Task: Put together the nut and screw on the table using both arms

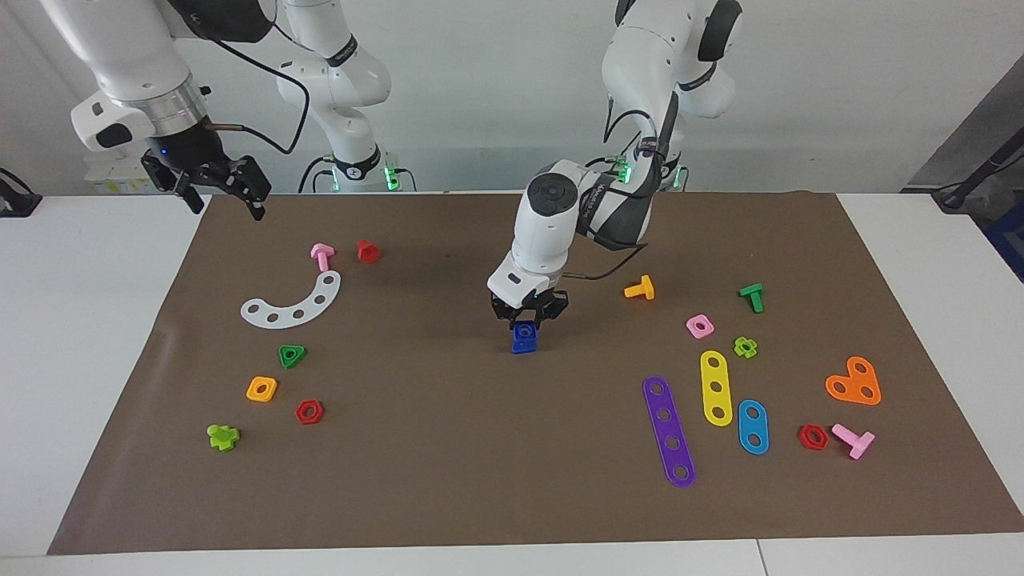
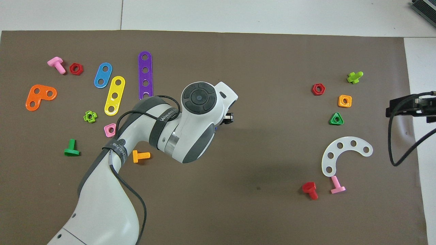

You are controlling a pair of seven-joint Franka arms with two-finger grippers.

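Two white arms work over a brown mat on the white surface (image 1: 96,336). At mid-frame in the facing view, the left tool (image 1: 526,318) is pinched on the dark blue nut (image 1: 525,329), which sits on the dark blue screw (image 1: 523,345) standing head-down on the mat; in the overhead view the arm's wrist hides both parts. The right tool (image 1: 224,188), fingers spread and holding nothing, hangs at the upper left of the facing frame over the mat's corner, where that arm waits.

The mat around the blue pair is bare. An orange screw (image 1: 640,288) and a pink square nut (image 1: 699,326) lie to the right of centre, with purple (image 1: 669,430), yellow (image 1: 716,387) and blue (image 1: 753,426) strips at lower right. A white curved strip (image 1: 294,303) and a green triangular nut (image 1: 292,355) lie at left. A black strap on the left arm carries white lettering too small to read with certainty.
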